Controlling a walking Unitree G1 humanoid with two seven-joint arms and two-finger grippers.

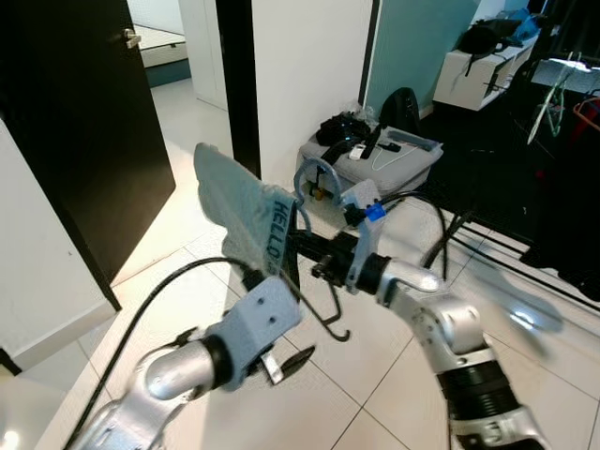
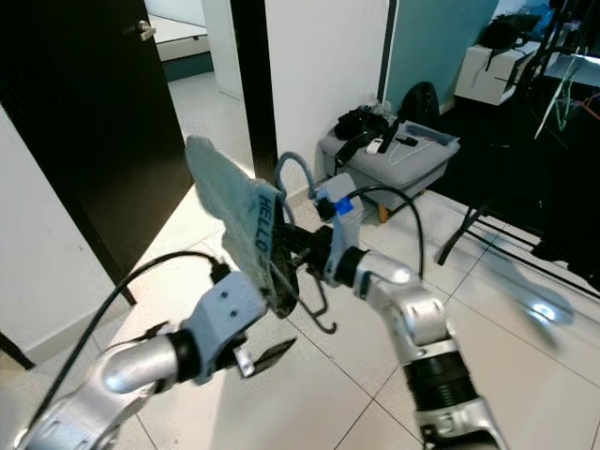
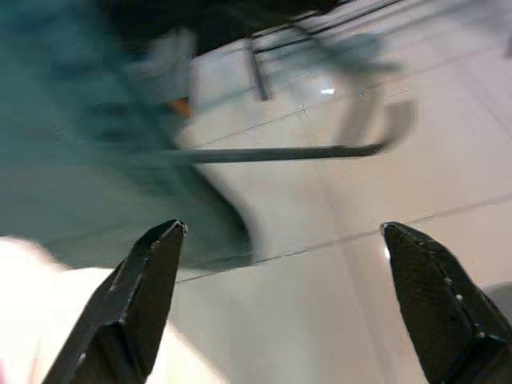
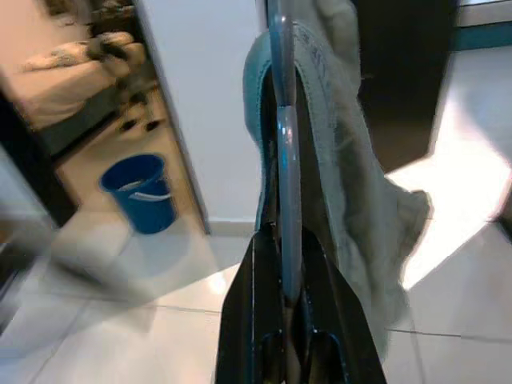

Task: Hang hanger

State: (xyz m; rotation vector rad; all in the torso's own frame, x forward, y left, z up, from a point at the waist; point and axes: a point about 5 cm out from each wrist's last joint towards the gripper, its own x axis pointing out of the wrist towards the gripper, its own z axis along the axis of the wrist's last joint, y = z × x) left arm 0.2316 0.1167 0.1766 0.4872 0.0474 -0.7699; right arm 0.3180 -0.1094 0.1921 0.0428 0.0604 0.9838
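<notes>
Left end effector (image 1: 281, 364) was seen well above the tiled floor (image 1: 375, 375), fingers spread and empty, apparently kept free to assist. A hanger (image 4: 282, 136) draped with a grey garment (image 1: 239, 211) was pinched mid-air by the right end effector (image 1: 314, 265), presumably for carrying toward a rail
</notes>
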